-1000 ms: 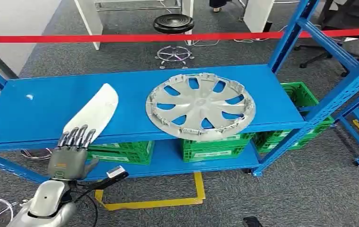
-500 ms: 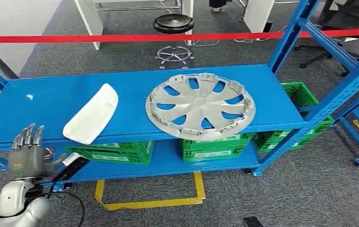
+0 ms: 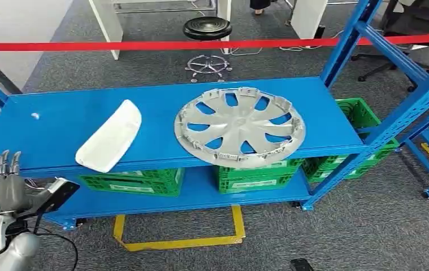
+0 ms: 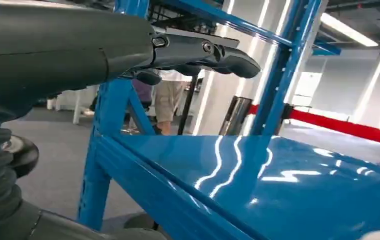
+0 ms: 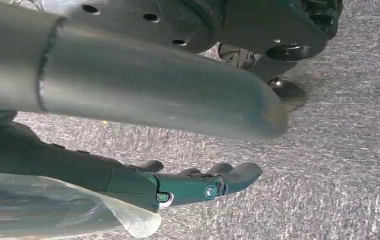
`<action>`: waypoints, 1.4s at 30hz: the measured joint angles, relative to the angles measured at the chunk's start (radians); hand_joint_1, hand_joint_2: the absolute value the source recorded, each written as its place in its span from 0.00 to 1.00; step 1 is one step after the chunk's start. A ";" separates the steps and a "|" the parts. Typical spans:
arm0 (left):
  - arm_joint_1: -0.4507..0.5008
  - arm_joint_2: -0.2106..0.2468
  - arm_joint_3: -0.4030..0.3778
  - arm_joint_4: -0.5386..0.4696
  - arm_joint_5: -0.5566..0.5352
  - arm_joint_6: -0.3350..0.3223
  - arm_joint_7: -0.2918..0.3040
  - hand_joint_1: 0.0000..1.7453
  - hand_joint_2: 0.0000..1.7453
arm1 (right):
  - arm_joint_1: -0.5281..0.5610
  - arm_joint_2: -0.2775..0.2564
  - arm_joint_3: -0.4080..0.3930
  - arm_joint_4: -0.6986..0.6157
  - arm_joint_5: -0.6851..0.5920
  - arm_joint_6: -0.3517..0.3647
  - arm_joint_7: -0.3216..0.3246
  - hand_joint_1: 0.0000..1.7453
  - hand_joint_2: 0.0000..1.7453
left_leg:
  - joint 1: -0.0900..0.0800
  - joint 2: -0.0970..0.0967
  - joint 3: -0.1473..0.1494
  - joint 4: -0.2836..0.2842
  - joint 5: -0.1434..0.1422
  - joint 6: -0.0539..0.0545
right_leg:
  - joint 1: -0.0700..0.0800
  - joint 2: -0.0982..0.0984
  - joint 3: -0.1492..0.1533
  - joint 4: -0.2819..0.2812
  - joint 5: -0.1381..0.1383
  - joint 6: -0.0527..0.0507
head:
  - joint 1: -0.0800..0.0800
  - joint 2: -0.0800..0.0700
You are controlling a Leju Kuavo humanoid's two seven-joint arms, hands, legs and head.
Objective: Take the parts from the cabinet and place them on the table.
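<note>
A white curved panel (image 3: 109,137) lies on the left of the blue shelf top (image 3: 59,121). Right of it a silver hubcap (image 3: 239,125) rests flat, its edge reaching past the shelf's front lip. My left hand (image 3: 0,183) is raised at the shelf's front left corner, well left of the panel, fingers straight and apart, holding nothing. In the left wrist view its fingers (image 4: 203,50) stretch out above the glossy blue shelf (image 4: 278,175). My right hand (image 5: 127,175) hangs over grey carpet with its fingers extended and nothing in them.
Green crates (image 3: 138,182) fill the lower shelf. Blue uprights (image 3: 347,42) rise at the rack's right end. A red barrier tape (image 3: 144,45) and a black stool (image 3: 207,28) stand behind the rack. Yellow floor tape (image 3: 178,243) marks the carpet in front. A person (image 4: 167,97) stands beyond the rack.
My left hand has drawn back from the white panel, moving left to the shelf's front corner. The panel and hubcap have stayed put.
</note>
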 joint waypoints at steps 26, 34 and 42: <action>-0.079 -0.036 -0.124 0.117 -0.270 0.003 0.052 0.00 1.00 | -0.002 -0.005 0.000 0.000 0.036 0.013 0.004 0.00 0.00 | 0.000 0.000 0.000 0.000 0.000 0.000 | 0.000 0.000 0.000 0.000 0.000 0.000 | 0.000 0.000; -0.077 -0.072 -0.216 0.121 -0.305 -0.011 0.052 0.00 1.00 | -0.003 -0.009 0.000 0.000 0.043 0.016 0.000 0.00 0.00 | 0.000 0.000 0.000 0.000 0.000 0.000 | 0.000 0.000 0.000 0.000 0.000 0.000 | 0.000 0.000; -0.076 -0.088 -0.256 0.166 -0.288 -0.028 0.067 0.00 1.00 | -0.002 -0.013 0.000 0.000 0.054 0.021 -0.004 0.00 0.00 | 0.000 0.000 0.000 0.000 0.000 0.000 | 0.000 0.000 0.000 0.000 0.000 0.000 | 0.000 0.000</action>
